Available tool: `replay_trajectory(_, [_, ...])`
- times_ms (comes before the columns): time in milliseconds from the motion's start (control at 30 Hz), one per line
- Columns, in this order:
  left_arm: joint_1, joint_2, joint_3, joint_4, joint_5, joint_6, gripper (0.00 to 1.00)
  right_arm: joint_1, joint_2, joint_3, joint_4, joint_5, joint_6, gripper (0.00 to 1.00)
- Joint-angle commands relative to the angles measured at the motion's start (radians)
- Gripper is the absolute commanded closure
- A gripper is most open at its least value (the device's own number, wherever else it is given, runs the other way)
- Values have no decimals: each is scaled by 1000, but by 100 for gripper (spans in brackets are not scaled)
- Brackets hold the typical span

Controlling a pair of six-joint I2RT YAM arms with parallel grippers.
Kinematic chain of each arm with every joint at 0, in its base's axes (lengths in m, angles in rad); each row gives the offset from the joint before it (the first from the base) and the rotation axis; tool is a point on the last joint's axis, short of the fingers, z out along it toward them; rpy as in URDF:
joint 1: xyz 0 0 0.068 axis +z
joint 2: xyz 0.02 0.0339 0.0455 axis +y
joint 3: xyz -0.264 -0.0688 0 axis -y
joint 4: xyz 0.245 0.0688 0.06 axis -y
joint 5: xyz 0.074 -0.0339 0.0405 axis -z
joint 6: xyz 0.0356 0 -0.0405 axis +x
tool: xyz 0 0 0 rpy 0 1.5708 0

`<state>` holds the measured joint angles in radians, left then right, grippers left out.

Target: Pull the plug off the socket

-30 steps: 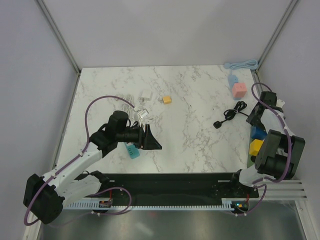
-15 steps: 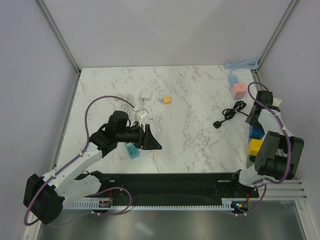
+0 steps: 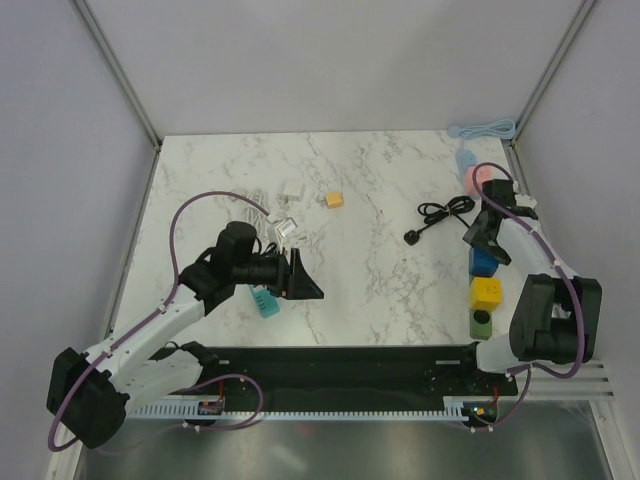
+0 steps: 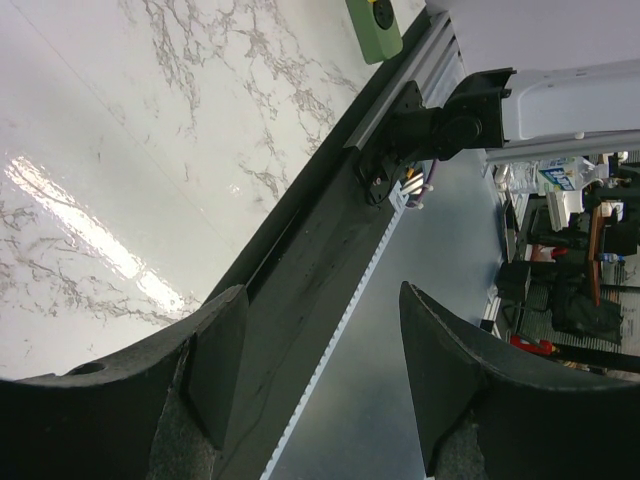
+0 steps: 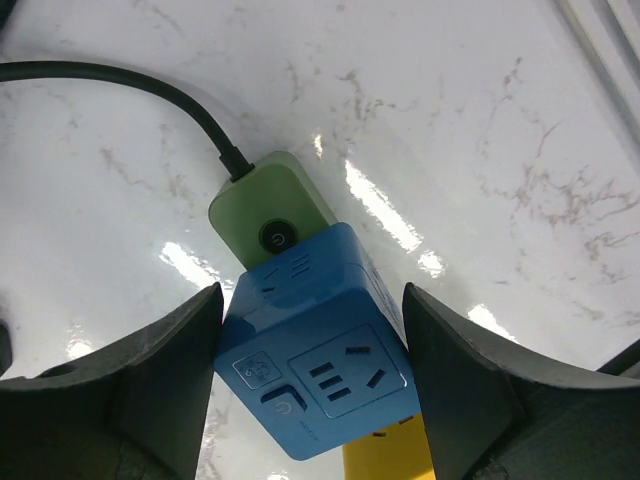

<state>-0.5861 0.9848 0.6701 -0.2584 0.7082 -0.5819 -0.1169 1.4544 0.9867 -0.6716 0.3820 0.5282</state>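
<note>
Blue socket block (image 5: 318,372) sits gripped between the right gripper's (image 5: 312,335) fingers, with a green block (image 5: 268,212) trailing a black cord (image 5: 120,80) at its far end and a yellow block (image 5: 385,455) nearer. A black plug (image 3: 410,236) lies loose to that gripper's left. Well apart, the left gripper (image 4: 318,340) gapes wide, holding nothing.

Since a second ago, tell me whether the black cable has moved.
Yes. The black cable slid left, closer to the orange block, which stayed put.

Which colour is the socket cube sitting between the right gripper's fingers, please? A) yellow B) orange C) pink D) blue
D: the right wrist view shows the blue socket cube held between the two fingers of the right gripper.
</note>
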Motion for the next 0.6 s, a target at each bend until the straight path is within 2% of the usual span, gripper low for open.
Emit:
replay_trajectory(0, [-6,-3,-3,39,5,7,31,80,-29,33,24,-144,309,100])
replay_trajectory(133, [-4,14,2,53,33,4,31,152,-34,26,47,-126,427,100])
replay_trajectory(567, [-4,9,3,57,43,-9,31,217,29,75,125,-184,619,100])
